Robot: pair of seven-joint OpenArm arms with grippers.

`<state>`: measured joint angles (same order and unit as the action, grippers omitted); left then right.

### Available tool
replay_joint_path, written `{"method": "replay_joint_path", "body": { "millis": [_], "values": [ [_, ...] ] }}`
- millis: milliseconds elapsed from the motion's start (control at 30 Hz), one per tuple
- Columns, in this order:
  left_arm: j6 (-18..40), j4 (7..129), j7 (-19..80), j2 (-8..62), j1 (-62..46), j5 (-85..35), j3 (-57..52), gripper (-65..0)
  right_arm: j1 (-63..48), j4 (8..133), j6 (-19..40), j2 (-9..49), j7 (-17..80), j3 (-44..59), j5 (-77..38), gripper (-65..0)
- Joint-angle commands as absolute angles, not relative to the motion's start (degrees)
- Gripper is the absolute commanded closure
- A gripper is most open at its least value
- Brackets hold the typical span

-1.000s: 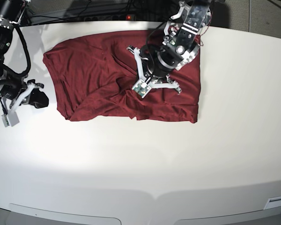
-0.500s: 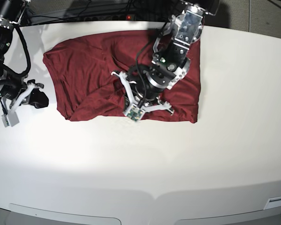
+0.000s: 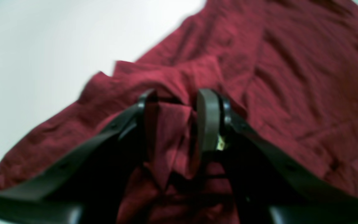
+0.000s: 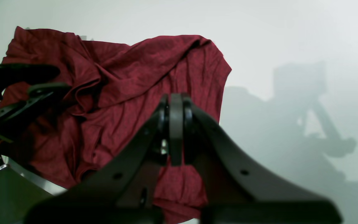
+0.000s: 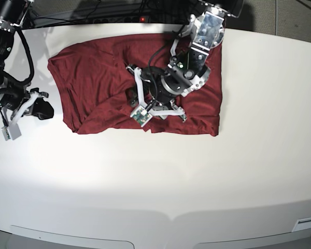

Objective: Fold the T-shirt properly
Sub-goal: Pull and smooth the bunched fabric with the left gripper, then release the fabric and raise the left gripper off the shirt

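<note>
The T-shirt lies spread on the white tabletop, toward its far edge, as a rough rectangle with many wrinkles; I judge the folding as only partly done, because the cloth is already gathered into a block without sleeves sticking out, but the edges are not straight and the middle is bunched. A clean final fold and some smoothing are, I think, what is left.

The left tool is over the middle of the T-shirt, and in the left wrist view its jaws stand apart with a raised ridge of the red fabric between them; the picture is blurred there, so I cannot tell if the pads press the cloth or only stand around it. The right tool is off the T-shirt, beside its edge on the base view's left, over the bare tabletop; its jaws are closed together and nothing is between them.

The tabletop is smooth, pale and matte, and it shows soft shadows of the arms beside the T-shirt; apart from the T-shirt and the arms I see nothing lying on it. Behind the T-shirt, past the far edge of the tabletop, dark cables lie, and one small red light is on among them.
</note>
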<state>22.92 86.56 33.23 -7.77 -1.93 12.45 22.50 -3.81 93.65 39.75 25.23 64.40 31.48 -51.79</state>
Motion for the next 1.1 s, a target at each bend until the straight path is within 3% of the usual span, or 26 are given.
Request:
{"method": "replay_joint_path", "body": {
  "millis": [0, 200, 467, 633, 867, 1067],
  "values": [
    [23.0, 87.4, 31.7, -8.5, -1.1, 12.4, 22.7, -21.1, -3.0, 94.5, 40.0, 26.3, 63.4, 31.9, -53.2, 0.0],
    [23.0, 87.4, 32.7, -8.4, -1.1, 19.3, 22.7, -21.1, -3.0, 94.5, 40.0, 26.3, 63.4, 31.9, -53.2, 0.0],
    [23.0, 87.4, 33.0, -8.4, -1.3, 19.5, 22.6, -20.2, -3.0, 94.5, 40.0, 26.3, 63.4, 31.9, -53.2, 0.0],
    [23.0, 87.4, 32.1, -8.4, -1.3, 19.5, 22.6, 0.0, -3.0, 94.5, 40.0, 26.3, 63.4, 31.9, -53.2, 0.0],
    [21.3, 87.4, 27.0, -8.6, -1.1, 15.9, 22.6, 0.0, -3.0, 94.5, 40.0, 26.3, 63.4, 31.9, -53.2, 0.0],
    [13.2, 87.2, 19.0, -8.6, -0.6, 11.9, 22.6, 0.0, -3.0, 94.5, 40.0, 26.3, 63.5, 31.9, -53.2, 0.0]
  ]
}}
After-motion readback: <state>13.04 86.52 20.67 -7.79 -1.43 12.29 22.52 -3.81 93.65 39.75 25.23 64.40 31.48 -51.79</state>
